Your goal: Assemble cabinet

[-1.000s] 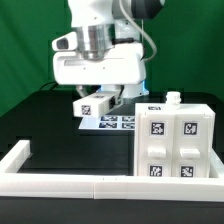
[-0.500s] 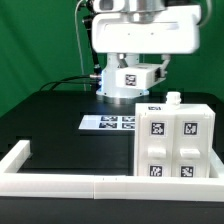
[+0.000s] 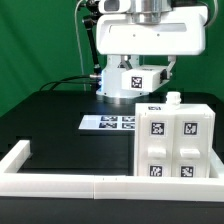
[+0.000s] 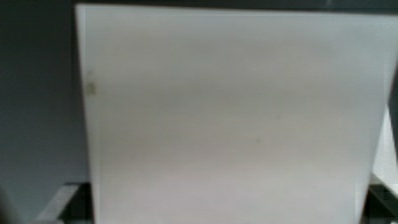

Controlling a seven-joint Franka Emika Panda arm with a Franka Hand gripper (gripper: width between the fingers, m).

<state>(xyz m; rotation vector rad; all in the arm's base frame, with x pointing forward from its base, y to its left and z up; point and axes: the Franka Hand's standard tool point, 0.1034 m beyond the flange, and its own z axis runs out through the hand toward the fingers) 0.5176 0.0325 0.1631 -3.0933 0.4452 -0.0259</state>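
The cabinet body [image 3: 172, 140], a large white box with several square tags on its front, stands at the exterior view's right with a small white knob on top. My gripper [image 3: 136, 68] hangs above and behind the box's left side. It is shut on a white tagged panel [image 3: 135, 79], held level in the air. In the wrist view the panel [image 4: 231, 110] fills nearly the whole picture. My gripper [image 4: 222, 205] shows only as dark finger edges at the panel's two sides.
The marker board [image 3: 108, 122] lies flat on the black table behind the box. Low white border rails [image 3: 60, 182] run along the table's front and left side. A green curtain closes the back.
The arm has risen from near the marker board and swung to the exterior view's right, carrying the tagged panel. Over the last half second it shifted only slightly further right.
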